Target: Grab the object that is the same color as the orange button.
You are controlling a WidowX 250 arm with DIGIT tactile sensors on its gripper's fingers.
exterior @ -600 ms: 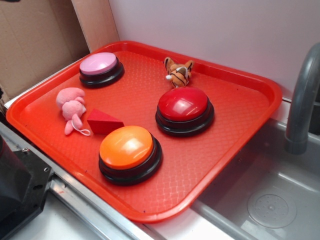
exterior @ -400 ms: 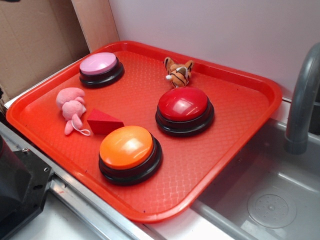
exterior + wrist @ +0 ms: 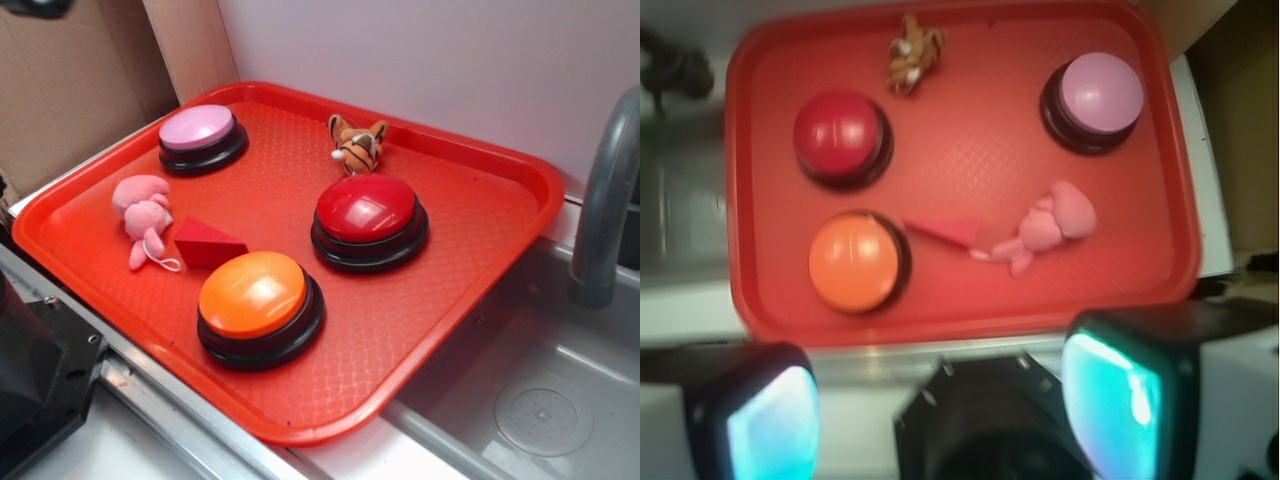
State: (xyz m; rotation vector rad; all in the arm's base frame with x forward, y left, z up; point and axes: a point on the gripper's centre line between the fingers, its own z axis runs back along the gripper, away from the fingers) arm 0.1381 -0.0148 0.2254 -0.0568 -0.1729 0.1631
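Observation:
The small orange striped plush tiger (image 3: 358,145) lies at the far side of the red tray (image 3: 480,200), just behind the red dome button (image 3: 368,212). In the wrist view the tiger (image 3: 913,55) is at the top, far from my gripper (image 3: 940,410). The orange dome button (image 3: 255,297) on its black base sits near the tray's front; it also shows in the wrist view (image 3: 851,262). My gripper is open and empty, high above the tray's near edge, its two cyan pads wide apart. In the exterior view only a dark bit of it (image 3: 35,6) shows at the top left.
A pink flat-topped button (image 3: 200,130), a pink plush toy (image 3: 143,212) and a red wedge block (image 3: 205,243) are on the tray's left half. A grey sink (image 3: 540,400) and faucet (image 3: 605,200) are to the right. Cardboard (image 3: 70,90) stands behind left.
A dark part of the gripper has come slightly further into the exterior view's top left corner. Nothing on the tray has moved.

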